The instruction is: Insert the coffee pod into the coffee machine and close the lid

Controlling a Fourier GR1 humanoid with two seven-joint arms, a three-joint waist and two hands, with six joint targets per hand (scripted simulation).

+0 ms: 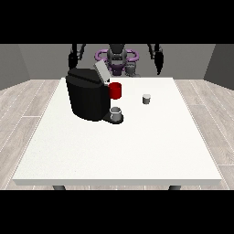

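A black coffee machine [87, 97] stands on the left half of the white table [137, 146], its grey lid [101, 71] tilted up and open. A small grey coffee pod [146, 98] sits on the table to the machine's right. A grey cup [116, 113] rests on the machine's base in front. The hand at the view's left [72, 59] hangs raised behind the machine. The hand at the view's right [159, 58] hangs raised beyond the table's far edge, well behind the pod. Neither hand touches anything.
A red pod holder juts from the right side of the machine, above the grey cup. The table's near edge runs along the bottom of the scene. Wooden floor surrounds the table.
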